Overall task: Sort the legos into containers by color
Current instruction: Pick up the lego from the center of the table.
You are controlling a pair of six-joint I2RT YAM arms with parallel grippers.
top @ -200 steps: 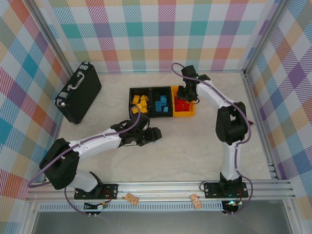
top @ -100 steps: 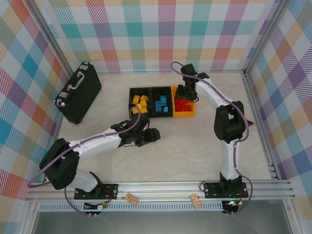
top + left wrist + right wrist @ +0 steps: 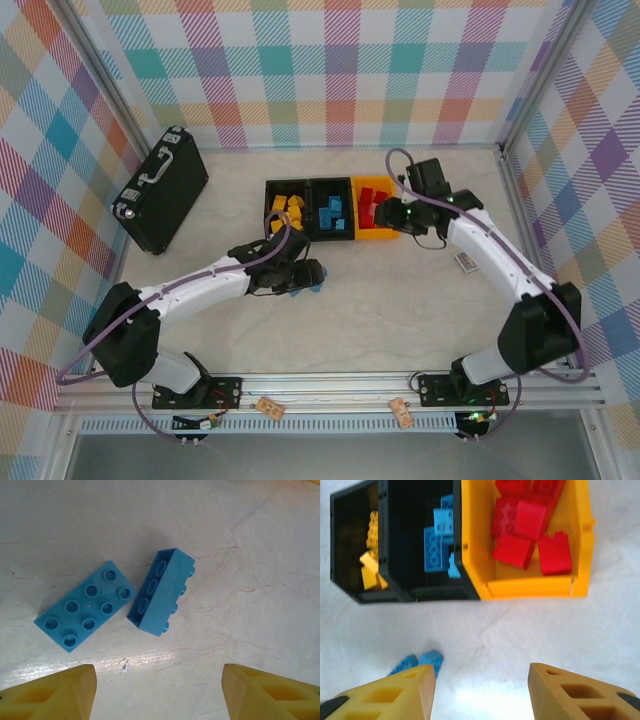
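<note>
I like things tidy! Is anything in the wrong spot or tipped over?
Yes. Two loose bricks sit on the table under the open left pincer, not in the middle black bin with the other blues. The flat lego is studs up; the tipped lego lies on its side.

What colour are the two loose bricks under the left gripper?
Blue, both: the studs-up brick and the tipped brick. Clearest in the left wrist view.

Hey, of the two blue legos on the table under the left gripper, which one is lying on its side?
The right-hand brick in the left wrist view: its studs point sideways, its hollow underside showing. The left-hand brick lies flat, studs up.
</note>
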